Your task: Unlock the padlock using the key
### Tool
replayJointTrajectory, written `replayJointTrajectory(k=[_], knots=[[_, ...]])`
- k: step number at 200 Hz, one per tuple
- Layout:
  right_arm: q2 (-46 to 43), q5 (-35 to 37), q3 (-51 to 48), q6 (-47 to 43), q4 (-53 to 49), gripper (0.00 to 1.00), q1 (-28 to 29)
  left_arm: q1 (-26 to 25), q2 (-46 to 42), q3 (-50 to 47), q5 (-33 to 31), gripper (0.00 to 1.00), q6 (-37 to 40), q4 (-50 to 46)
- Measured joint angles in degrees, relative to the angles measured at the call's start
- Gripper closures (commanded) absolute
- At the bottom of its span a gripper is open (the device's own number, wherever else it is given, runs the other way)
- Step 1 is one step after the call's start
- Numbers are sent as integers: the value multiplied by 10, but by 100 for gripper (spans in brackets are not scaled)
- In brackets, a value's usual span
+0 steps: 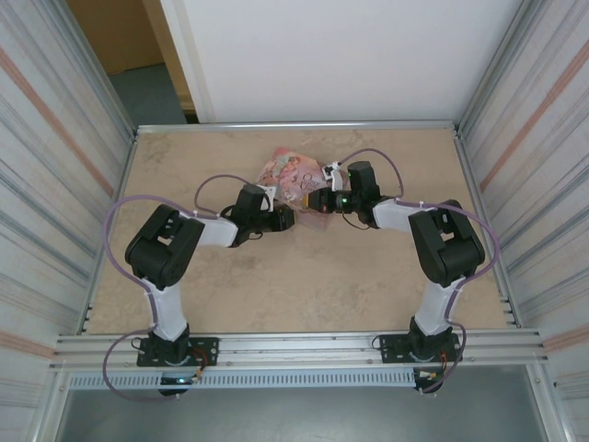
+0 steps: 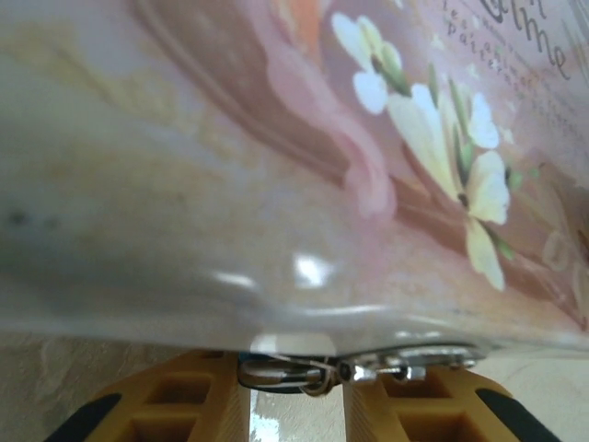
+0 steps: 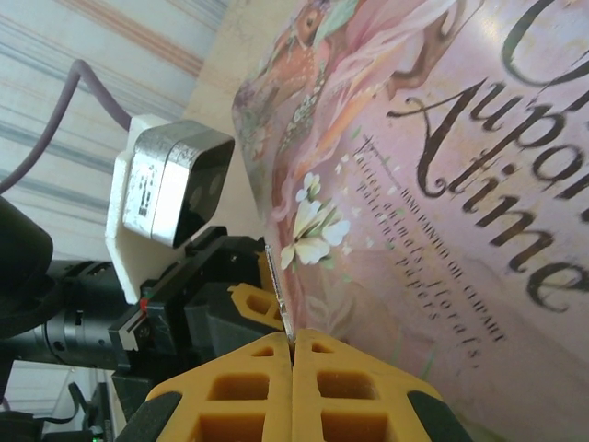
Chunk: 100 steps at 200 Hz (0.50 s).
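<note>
**Left closing, right gripped, crosswise and edge-on**

The left tool [image 1: 282, 219] is closing on the tiny dark-bodied padlock with a thin silvery metal shackle [image 2: 293, 374]. Its long axis lies crosswise between the fingers, along the edge of the pink illustrated soft pouch [image 2: 276, 138]; which end leads is unclear. The right tool [image 3: 293, 354] is pressed together on a thin silvery key [image 3: 278, 295], aimed toward the left tool.

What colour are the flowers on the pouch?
Creamy white flowers on pink pouch; best in left wrist view.

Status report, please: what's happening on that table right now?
Left gripper closing on padlock. Right gripper shut on thin key. Pink pouch crowding both.
</note>
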Motion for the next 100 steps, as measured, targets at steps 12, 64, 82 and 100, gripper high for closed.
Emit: replayJointTrajectory(k=[12, 64, 82, 100], knots=[[-8, 0, 0, 0, -10, 100, 1, 0, 0, -1, -1, 74, -4, 2], [-114, 12, -21, -30, -75, 100, 2, -6, -16, -7, -3, 78, -16, -17], [-167, 23, -47, -54, -105, 100, 3, -9, -30, -8, 1, 79, -28, -32], [-217, 44, -80, -84, -138, 100, 8, -12, -46, -8, 8, 80, -42, -50]])
